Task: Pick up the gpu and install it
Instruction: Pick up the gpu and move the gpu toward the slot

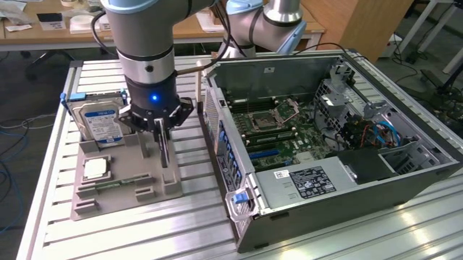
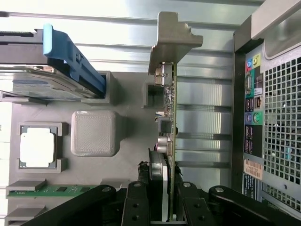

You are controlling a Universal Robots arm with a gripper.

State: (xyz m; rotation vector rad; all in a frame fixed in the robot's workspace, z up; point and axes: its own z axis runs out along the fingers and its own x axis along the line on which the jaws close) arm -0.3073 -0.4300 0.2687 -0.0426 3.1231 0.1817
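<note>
The gpu [image 1: 165, 151] is a thin dark card standing on edge over the grey parts holder [image 1: 123, 205] at the exterior view's left. My gripper [image 1: 160, 129] comes straight down on its upper edge. In the wrist view the gpu [image 2: 170, 117] shows edge-on, its pale metal bracket [image 2: 173, 40] at the far end, and my gripper [image 2: 168, 193] is shut on it with a finger on each face. Whether the card's lower edge still sits in the holder's slot I cannot tell. The open computer case [image 1: 326, 179] lies at the exterior view's right, its motherboard [image 1: 278, 130] exposed.
On the holder also sit a silver hard drive with a blue label [image 1: 101, 119] [image 2: 42, 84], a square processor [image 1: 95, 168] [image 2: 37, 146] and a green memory stick [image 1: 119, 183] [image 2: 47, 190]. The case's rear wall [image 2: 263, 117] stands close beside the holder. Everything rests on a slatted aluminium table [image 1: 145, 238].
</note>
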